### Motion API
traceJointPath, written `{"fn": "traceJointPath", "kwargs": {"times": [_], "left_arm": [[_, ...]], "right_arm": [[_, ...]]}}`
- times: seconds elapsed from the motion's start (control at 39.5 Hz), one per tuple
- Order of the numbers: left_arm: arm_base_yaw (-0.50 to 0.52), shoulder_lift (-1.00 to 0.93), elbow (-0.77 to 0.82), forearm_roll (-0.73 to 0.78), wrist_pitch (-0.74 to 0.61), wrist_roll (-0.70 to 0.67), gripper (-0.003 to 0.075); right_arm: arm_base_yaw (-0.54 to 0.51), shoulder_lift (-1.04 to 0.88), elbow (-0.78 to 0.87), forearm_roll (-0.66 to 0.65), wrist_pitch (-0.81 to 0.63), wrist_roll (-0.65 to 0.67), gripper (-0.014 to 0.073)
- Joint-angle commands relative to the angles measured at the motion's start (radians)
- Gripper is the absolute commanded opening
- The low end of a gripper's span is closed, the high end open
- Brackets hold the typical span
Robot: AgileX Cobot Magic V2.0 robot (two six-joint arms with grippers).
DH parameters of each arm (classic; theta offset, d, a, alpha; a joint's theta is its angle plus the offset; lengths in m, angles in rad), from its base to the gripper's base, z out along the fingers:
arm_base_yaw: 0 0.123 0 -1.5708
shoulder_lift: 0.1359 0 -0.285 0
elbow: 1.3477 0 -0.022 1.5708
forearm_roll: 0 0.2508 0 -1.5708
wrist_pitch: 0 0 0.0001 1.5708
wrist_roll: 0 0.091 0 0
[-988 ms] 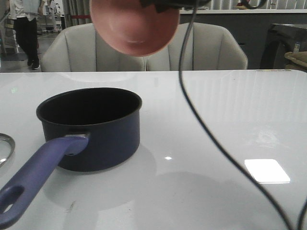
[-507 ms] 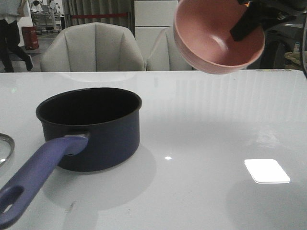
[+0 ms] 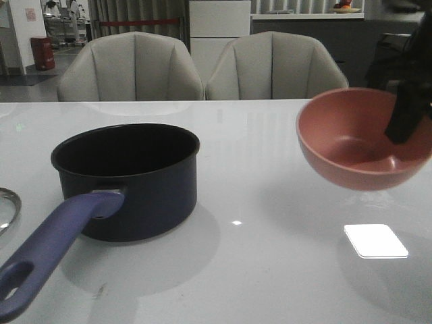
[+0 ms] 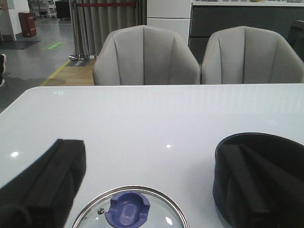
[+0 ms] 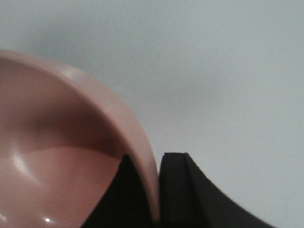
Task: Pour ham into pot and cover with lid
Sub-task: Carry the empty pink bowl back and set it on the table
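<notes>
While the round clear glass lid (image 4: pixel 130 213) is lying cut off at the white table's (image 3: pixel 270 155) left edge under the released left fingers (image 4: pixel 42 190), the dark navy saucepan (image 3: pixel 131 179) is pointing its periwinkle handle toward the camera; its contents are hidden. Rightward, the pink bowl (image 3: pixel 361 138), lowered since earlier, is hanging upright, right fingers (image 5: pixel 178 185) clenching its rim.

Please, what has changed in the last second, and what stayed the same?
The right hand, shut on the bowl, carried it from above the pot, tipped over, rightward and down; now it is upright, low over the table. Pot and lid stayed put; left hand open.
</notes>
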Motion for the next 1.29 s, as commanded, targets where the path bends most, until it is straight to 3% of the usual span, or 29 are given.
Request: {"fn": "traceJointPath", "kwargs": {"times": [0.0,0.3,0.43,0.56,0.63,0.96,1.27], "left_arm": [[-0.006,0.007,-0.026,-0.009,-0.088,-0.001,0.0594],[-0.006,0.007,-0.026,-0.009,-0.088,-0.001,0.0594],[-0.006,0.007,-0.026,-0.009,-0.088,-0.001,0.0594],[-0.006,0.007,-0.026,-0.009,-0.088,-0.001,0.0594],[-0.006,0.007,-0.026,-0.009,-0.088,-0.001,0.0594],[-0.006,0.007,-0.026,-0.009,-0.088,-0.001,0.0594],[-0.006,0.007,-0.026,-0.009,-0.088,-0.001,0.0594]], "right_arm": [[-0.007,0.026,-0.047,-0.003,0.032,0.016,0.0139],[-0.012,0.164,-0.145,-0.003,0.11,0.016,0.016],[-0.014,0.189,-0.182,-0.013,0.138,0.015,0.0275],[-0.014,0.197,-0.204,-0.028,0.144,0.015,0.0452],[-0.014,0.195,-0.208,-0.028,0.132,0.015,0.0497],[-0.014,0.084,-0.21,-0.029,0.136,-0.041,0.0496],[-0.014,-0.204,-0.088,0.024,-0.027,-0.041,0.0496]]}}
